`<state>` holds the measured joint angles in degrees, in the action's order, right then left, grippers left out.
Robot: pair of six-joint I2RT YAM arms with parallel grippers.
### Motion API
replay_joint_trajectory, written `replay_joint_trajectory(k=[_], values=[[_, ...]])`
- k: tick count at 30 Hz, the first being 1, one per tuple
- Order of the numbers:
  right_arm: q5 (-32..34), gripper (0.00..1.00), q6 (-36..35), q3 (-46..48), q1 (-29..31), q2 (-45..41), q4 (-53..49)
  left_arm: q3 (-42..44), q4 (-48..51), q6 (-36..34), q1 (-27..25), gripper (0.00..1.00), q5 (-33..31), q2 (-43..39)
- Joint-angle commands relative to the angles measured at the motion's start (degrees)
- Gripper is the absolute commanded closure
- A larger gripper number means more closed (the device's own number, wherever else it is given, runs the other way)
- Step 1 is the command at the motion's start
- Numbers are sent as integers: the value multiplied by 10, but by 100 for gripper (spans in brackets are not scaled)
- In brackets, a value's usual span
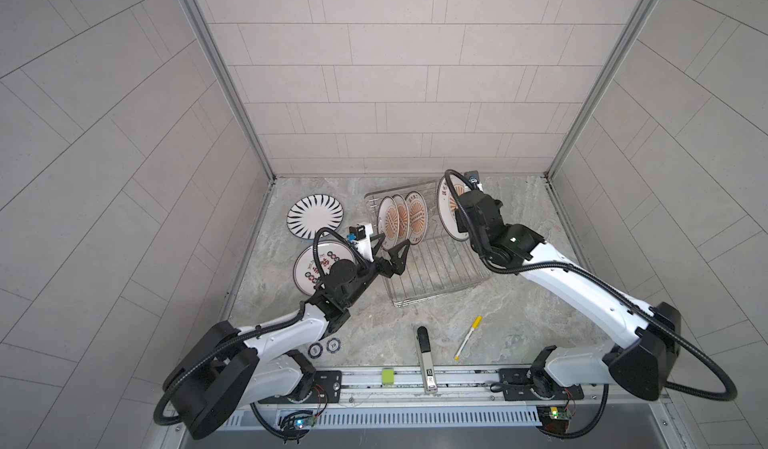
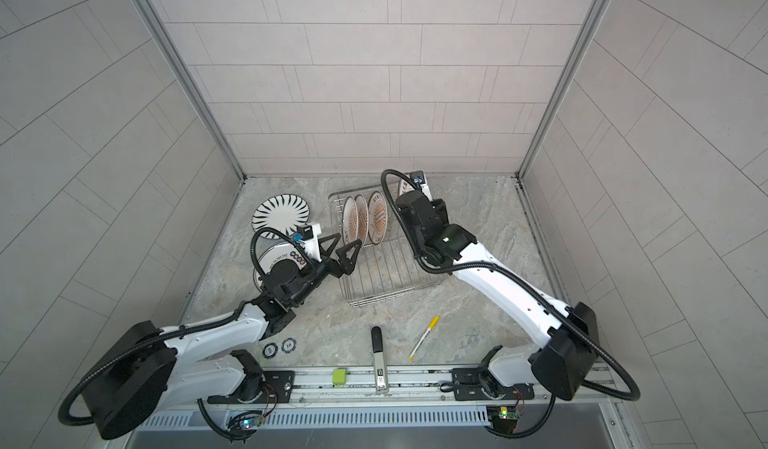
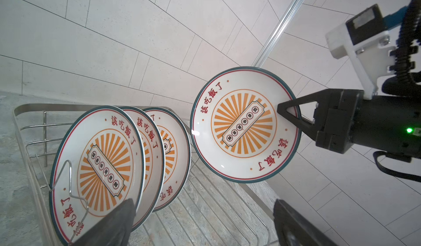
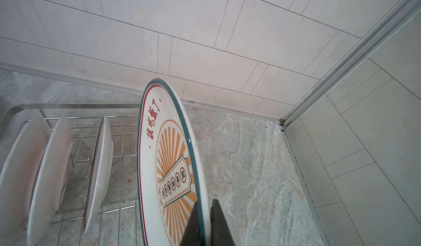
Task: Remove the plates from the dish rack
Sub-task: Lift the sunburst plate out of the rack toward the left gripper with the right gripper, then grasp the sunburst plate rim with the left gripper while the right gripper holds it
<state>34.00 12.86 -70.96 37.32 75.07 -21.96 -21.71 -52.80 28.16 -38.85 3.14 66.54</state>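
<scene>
while right gripper [image 4: 205, 207] pinches 1 plate [image 3: 245, 124] beside the dish rack [image 1: 436, 270], left gripper [image 1: 395, 241] gapes wide by 3 racked plates [image 3: 98, 160]; handover next, i'd guess.

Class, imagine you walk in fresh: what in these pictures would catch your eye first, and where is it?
The right gripper, shut on an orange sunburst plate, holds it on edge in the air by the dish rack's right side. Three matching plates stand in the rack's far end, the open left gripper close to them. A black-striped plate lies flat on the table at left.
</scene>
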Motion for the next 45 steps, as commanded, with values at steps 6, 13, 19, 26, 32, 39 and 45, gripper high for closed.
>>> replay_joint_trajectory(k=[6, 13, 19, 26, 32, 39, 45], values=[[-187, 100, 2, 78, -22, -124, 81, 8, 86, -18, 33, 0, 60, -99], [-380, 100, 9, 144, -43, -177, 147, 26, 69, -13, 33, 0, 107, -105], [-503, 100, 7, 180, -47, -192, 205, 38, 71, -7, 35, 0, 96, -102], [-578, 100, 36, 186, -58, -177, 240, 78, 65, 45, 91, 1, 90, -122], [-620, 100, 68, 166, -68, -130, 246, 93, -23, 85, 109, 16, 165, -106], [-646, 100, 73, 164, -70, -105, 266, 88, -32, 118, 110, 48, 168, -93], [-643, 100, 75, 168, -70, -91, 272, 92, -87, 170, 109, 69, 181, -66]])
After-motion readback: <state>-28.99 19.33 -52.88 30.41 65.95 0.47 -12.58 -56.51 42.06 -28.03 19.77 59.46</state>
